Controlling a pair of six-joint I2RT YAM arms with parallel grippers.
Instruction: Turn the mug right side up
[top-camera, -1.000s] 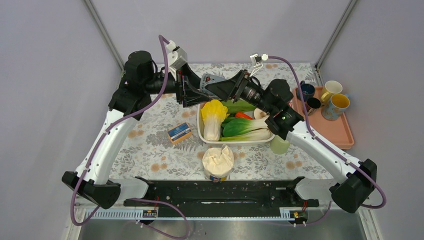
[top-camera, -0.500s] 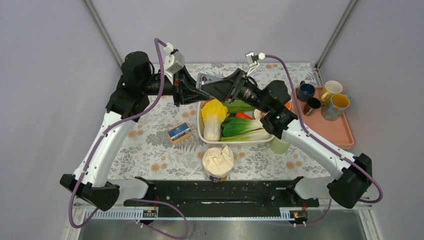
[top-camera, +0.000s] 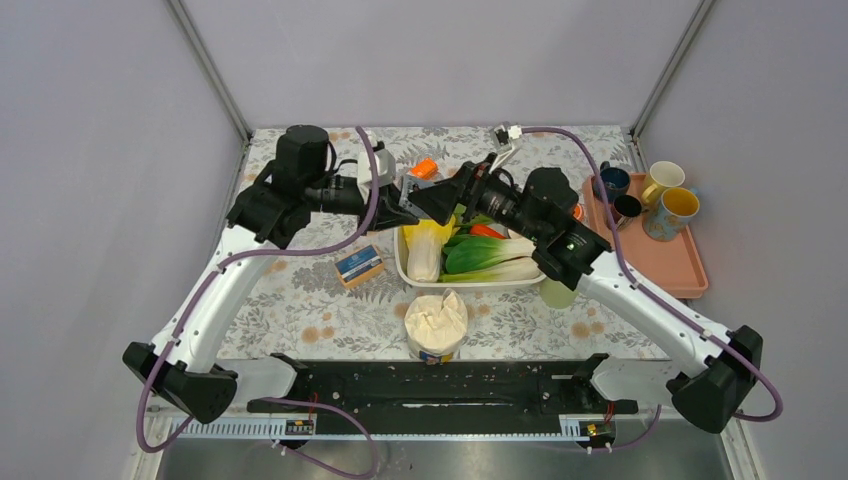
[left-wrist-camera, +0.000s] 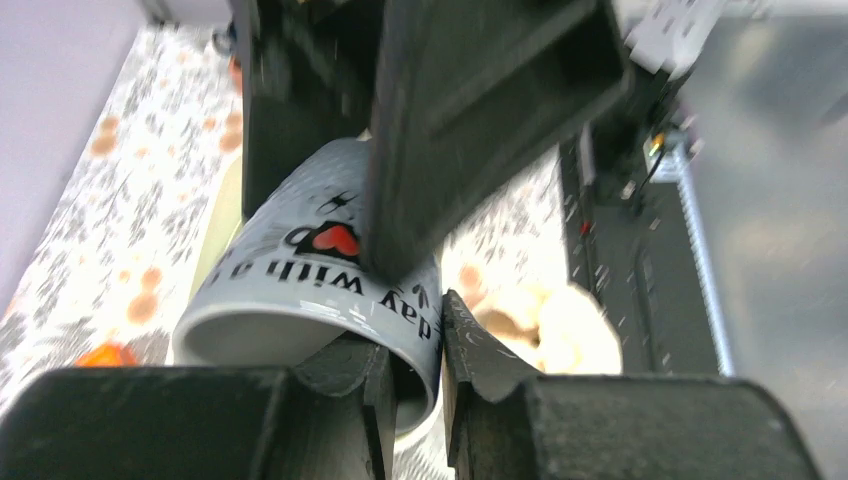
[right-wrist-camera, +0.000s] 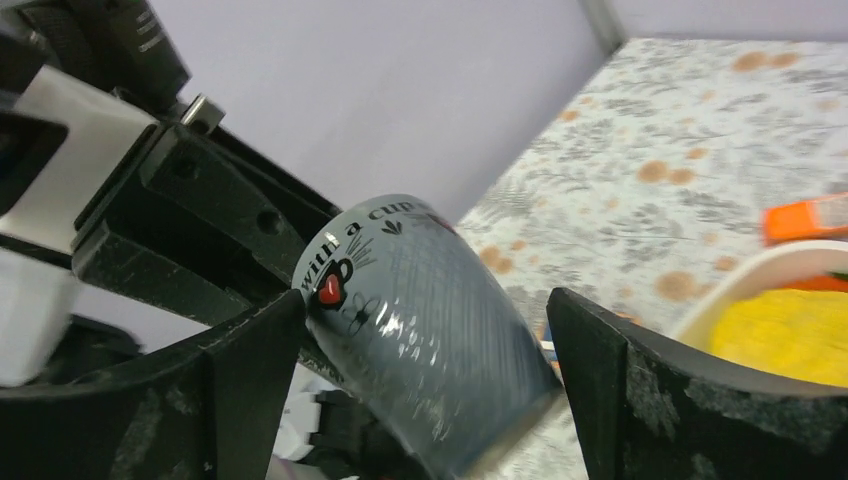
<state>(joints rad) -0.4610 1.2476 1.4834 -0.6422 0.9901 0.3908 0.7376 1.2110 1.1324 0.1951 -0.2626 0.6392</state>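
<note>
Mug (left-wrist-camera: 300, 285) is tilted in mid-air, upper centre of the top view. Left gripper (left-wrist-camera: 416, 345) is clamped on its rim wall, probably to rotate it. Right gripper (right-wrist-camera: 425, 310) straddles the body with jaws spread wide, not gripping. Looks like a handover.

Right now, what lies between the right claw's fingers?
The grey printed mug, seen in the right wrist view; the left claw pinches its rim.

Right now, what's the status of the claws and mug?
Left gripper shut on mug rim. Right gripper open, straddling mug. Mug tilted, in air. No blocker visible.
</note>
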